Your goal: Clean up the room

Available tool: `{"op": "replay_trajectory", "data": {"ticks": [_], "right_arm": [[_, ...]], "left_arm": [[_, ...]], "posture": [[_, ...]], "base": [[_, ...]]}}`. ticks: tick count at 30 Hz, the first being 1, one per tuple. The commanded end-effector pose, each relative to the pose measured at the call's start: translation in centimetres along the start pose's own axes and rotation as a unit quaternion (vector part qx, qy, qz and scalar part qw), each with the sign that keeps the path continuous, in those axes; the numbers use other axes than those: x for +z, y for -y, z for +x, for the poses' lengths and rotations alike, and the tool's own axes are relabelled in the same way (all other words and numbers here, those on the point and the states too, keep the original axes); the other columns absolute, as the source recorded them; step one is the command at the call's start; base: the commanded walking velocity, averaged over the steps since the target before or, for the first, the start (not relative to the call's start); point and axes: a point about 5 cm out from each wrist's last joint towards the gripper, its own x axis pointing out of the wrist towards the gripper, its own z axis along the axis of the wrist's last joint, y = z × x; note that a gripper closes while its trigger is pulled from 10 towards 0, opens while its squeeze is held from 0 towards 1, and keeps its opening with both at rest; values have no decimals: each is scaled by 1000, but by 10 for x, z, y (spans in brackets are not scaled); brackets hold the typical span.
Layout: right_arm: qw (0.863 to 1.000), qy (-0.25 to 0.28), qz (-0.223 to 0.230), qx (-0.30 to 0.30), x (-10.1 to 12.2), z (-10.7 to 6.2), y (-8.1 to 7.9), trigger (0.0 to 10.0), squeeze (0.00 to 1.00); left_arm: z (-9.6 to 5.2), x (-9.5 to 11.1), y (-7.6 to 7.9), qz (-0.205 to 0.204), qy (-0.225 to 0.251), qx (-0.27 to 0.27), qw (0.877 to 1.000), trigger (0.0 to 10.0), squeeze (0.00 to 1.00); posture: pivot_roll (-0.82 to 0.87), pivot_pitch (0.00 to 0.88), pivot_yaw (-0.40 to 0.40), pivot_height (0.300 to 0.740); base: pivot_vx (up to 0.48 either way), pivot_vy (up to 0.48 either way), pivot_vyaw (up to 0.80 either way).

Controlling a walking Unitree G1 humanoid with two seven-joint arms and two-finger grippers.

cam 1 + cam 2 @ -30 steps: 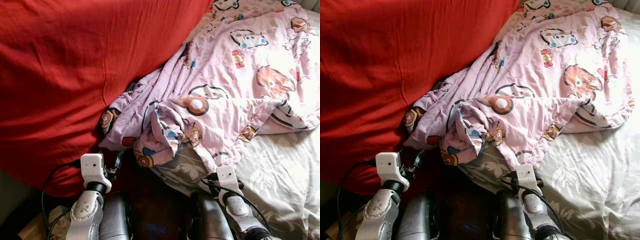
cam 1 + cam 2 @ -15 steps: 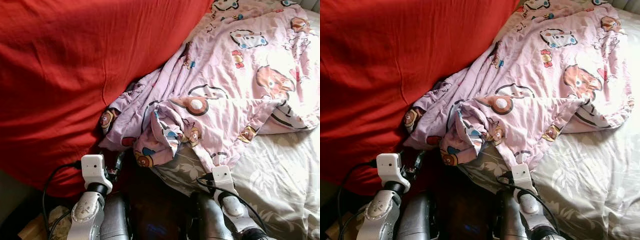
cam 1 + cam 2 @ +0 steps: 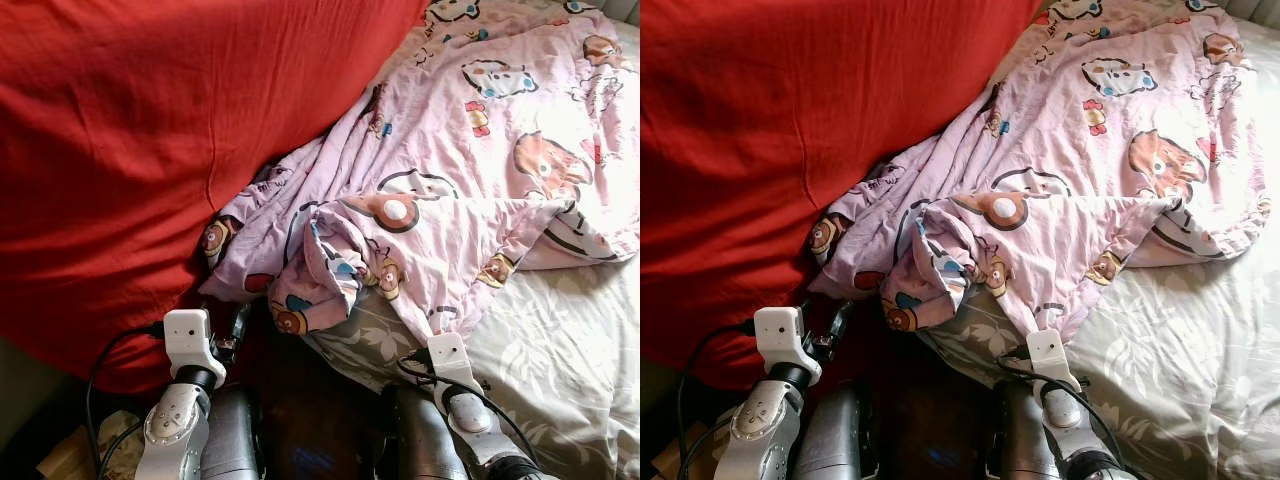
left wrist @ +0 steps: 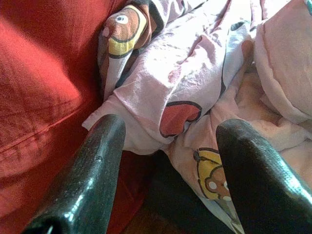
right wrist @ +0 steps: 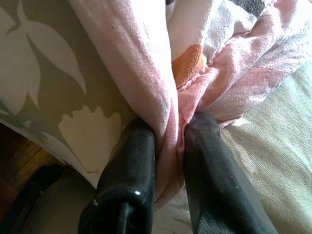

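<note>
A pink cartoon-print quilt [image 3: 470, 170] lies rumpled across the bed, its near corner bunched into thick folds that spill toward the bed's edge. The right tool [image 5: 168, 161] sits at that lower hem, its two black fingers [image 5: 134, 165] pressed together on a fold of the pink fabric, which is squeezed into a narrow ridge between them. In the head views the right tool [image 3: 440, 335] meets the quilt just where the hem hangs over the grey bedsheet [image 3: 570, 350].

The left tool [image 4: 168, 165] hangs low beside the bed, its fingers spread wide apart and holding nothing; the quilt's bunched corner lies just ahead of it, close but not touching. In the left eye view the left tool [image 3: 228, 330] sits just below that corner, between the quilt and the red blanket [image 3: 150, 130].

The quilt is soft, thin cotton, heavily creased, printed with brown bears, round faces and small red and blue figures. The red blanket is a large, smooth, puffy mass with shallow wrinkles, filling the left side and touching the quilt along its edge. The bedsheet is flat, grey, with pale leaf shapes.
</note>
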Motion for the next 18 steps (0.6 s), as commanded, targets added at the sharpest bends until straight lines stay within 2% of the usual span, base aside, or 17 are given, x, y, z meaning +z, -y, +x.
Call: {"op": "replay_trajectory", "data": {"ticks": [1, 8, 9, 14, 16, 18], "right_arm": [[999, -36, 1, 0, -17, -5, 0, 0, 0], [999, -14, 50, 5, -12, -4, -2, 0, 0], [997, -7, 71, 5, -10, -4, -1, 0, 0], [992, 31, 122, -17, -6, -5, 8, 0, 0], [984, 60, 162, -33, -4, -7, 17, 0, 0], [980, 70, 182, -39, -3, -8, 21, 0, 0]], "left_arm": [[-5, -5, -1, 0, -16, 1, 1000, 10000, 0], [-4, -5, -1, 1, -15, 1, 1000, 10000, 0], [-4, -5, -1, 1, -15, 2, 1000, 10000, 0], [-2, -5, -3, 2, -13, 4, 1000, 10000, 0], [-2, -5, -3, 2, -12, 5, 1000, 10000, 0], [-1, -5, -3, 2, -12, 6, 1000, 10000, 0]], "posture": [[161, 246, -48, 591], [165, 240, -47, 591], [164, 238, -48, 591], [160, 228, -46, 591], [153, 221, -50, 591], [149, 217, -51, 591]], "base": [[0, 0, 0], [0, 0, 0], [0, 0, 0], [0, 0, 0], [0, 0, 0], [0, 0, 0]]}}
